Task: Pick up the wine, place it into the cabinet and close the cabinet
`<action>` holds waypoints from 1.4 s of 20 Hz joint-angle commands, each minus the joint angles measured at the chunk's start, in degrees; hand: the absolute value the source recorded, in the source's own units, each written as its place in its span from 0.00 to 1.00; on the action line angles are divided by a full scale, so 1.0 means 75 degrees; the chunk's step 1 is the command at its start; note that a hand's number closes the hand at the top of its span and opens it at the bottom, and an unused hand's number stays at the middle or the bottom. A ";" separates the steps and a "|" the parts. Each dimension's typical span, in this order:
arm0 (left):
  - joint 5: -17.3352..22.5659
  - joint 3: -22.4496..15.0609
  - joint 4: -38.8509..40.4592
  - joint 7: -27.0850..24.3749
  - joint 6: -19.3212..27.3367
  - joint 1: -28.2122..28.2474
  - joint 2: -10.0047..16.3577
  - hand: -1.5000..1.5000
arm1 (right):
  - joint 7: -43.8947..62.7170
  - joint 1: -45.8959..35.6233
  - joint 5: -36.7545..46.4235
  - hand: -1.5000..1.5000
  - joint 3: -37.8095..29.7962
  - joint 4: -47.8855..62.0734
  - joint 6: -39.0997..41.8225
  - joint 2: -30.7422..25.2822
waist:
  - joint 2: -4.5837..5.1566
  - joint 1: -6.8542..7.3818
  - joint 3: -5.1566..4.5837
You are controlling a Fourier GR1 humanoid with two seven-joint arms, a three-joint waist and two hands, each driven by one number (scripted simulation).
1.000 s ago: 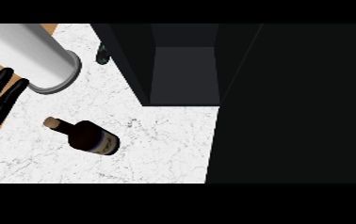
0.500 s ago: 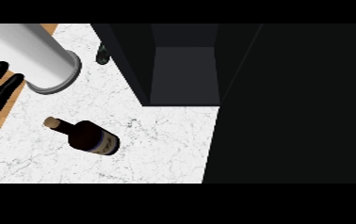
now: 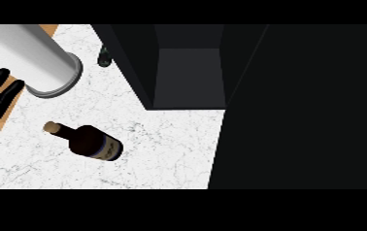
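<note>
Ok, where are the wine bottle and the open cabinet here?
wine bottle (image 3: 90, 140), head view, on its dark body, below the neck.
cabinet (image 3: 190, 74), head view, on the grey panel inside the opening.

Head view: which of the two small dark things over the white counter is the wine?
The bottle with the tan cork, at lower left; the other, smaller dark thing is up beside the cabinet.

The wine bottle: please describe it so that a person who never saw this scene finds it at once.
Start at the white marble counter, left of the open dark cabinet. Below the grey forearm in the view is the wine bottle. It alone is dark glass with a tan cork and a label.
</note>
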 commanded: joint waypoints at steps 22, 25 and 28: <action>-0.1931 -0.0219 0.2723 -0.3526 -0.1827 0.1483 -0.1018 0.00 | 0.1149 -0.0594 0.1501 0.00 0.1051 -0.1337 -0.1317 -0.0875 | -0.0008 -0.0036 -0.0006; -0.2314 -0.0367 0.2993 -0.4029 -0.1962 0.1915 -0.1255 0.00 | 0.1129 -0.0531 0.1538 0.00 0.1167 -0.1473 -0.1423 -0.1095 | -0.0022 -0.0076 -0.0006; -0.1821 0.0165 0.3321 -0.3895 -0.2339 0.1788 -0.0699 0.00 | 0.0951 -0.0174 0.1441 0.00 0.1298 -0.1623 -0.1481 -0.1305 | -0.0015 -0.0070 0.0003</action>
